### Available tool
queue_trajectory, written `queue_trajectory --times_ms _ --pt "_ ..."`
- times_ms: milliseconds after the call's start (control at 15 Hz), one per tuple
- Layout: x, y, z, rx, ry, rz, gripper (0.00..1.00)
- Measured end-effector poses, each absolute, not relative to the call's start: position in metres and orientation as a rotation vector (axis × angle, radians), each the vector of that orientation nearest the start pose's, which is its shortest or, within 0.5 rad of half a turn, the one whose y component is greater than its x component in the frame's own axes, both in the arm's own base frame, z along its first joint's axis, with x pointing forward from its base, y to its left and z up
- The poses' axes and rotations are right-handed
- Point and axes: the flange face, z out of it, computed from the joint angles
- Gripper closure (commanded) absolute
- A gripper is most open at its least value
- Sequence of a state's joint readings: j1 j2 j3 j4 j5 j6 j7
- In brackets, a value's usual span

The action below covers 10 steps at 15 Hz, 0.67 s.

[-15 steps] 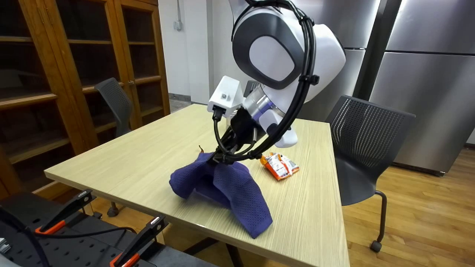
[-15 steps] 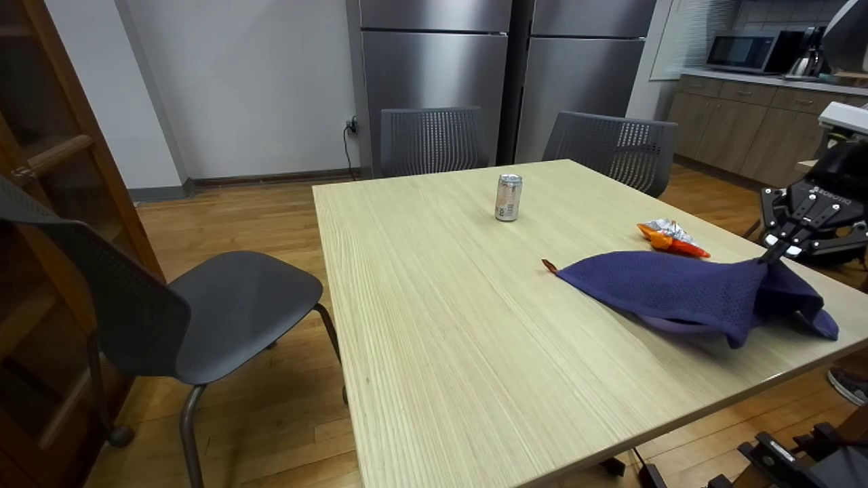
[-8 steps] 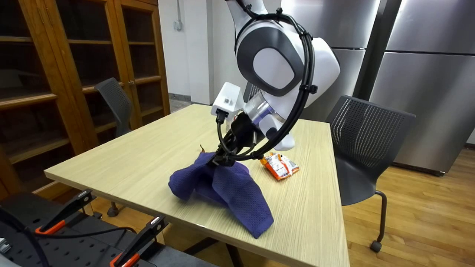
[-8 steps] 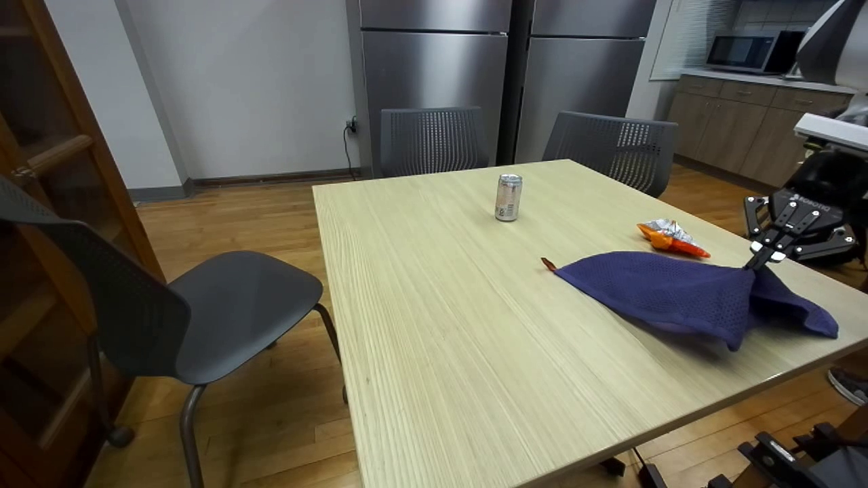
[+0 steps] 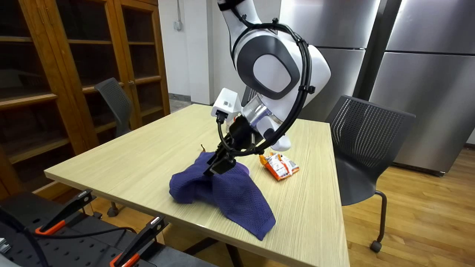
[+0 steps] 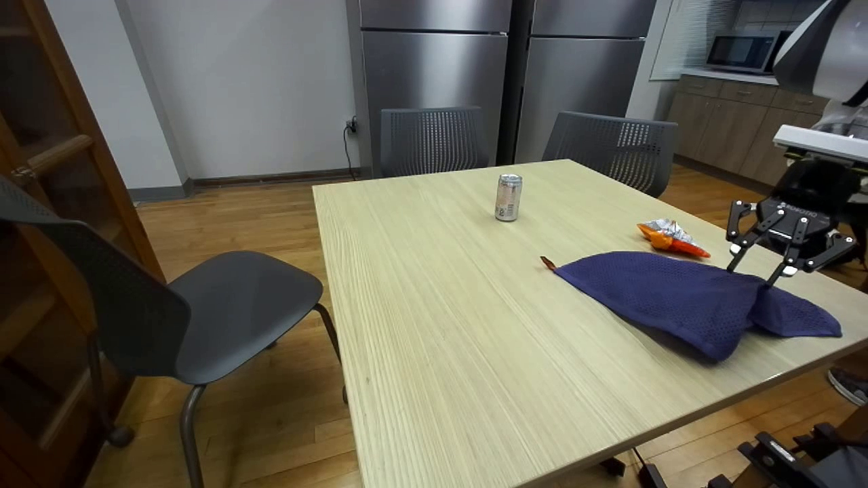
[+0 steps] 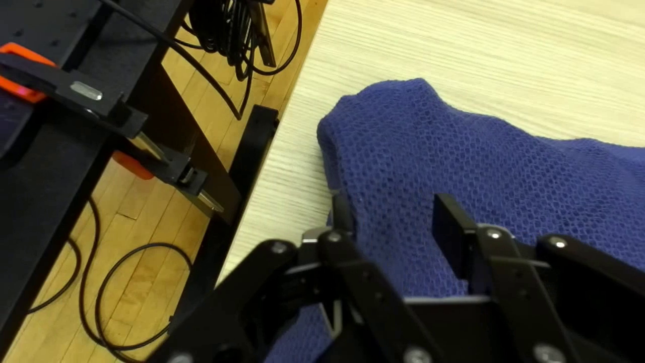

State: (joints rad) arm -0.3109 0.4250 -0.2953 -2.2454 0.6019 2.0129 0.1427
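Note:
A dark blue-purple textured cloth (image 6: 651, 291) lies rumpled over the table, seen in both exterior views. A small orange-brown bit (image 6: 548, 263) shows at its far corner. A lighter purple edge (image 5: 243, 169) peeks out beside the cloth; what it belongs to is hidden. My gripper (image 6: 751, 276) is low over the cloth's near part, with its fingers apart. In the wrist view the gripper (image 7: 393, 206) spans bare cloth surface (image 7: 428, 146), and no fold is pinched between the pads. Whether the fingertips touch the cloth I cannot tell.
An orange and silver snack packet (image 5: 281, 167) lies close to the cloth. A silver can (image 6: 508, 196) stands upright farther back on the table (image 6: 434, 325). Grey chairs (image 5: 367, 148) surround the table. A black bench with orange clamps (image 5: 128, 259) is beside the table's edge.
The fingers have spread apart and let go of the cloth, whose raised fold has sunk lower. In an exterior view the arm has shifted left and slightly down. Packet and can are unmoved.

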Motion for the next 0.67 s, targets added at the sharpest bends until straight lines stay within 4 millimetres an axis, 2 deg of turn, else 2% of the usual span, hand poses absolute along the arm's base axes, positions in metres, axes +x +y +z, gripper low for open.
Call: queue_trajectory --times_ms 133,200,667 --pt "0.4004 -0.2471 0.1529 -2.169 1.482 0.696 0.05" --pt "0.4008 -0.2469 0.1531 -2.174 1.484 0.7 0.01" --pt "0.4074 -0.2438 0.1534 -2.197 1.483 0.675 0.0"
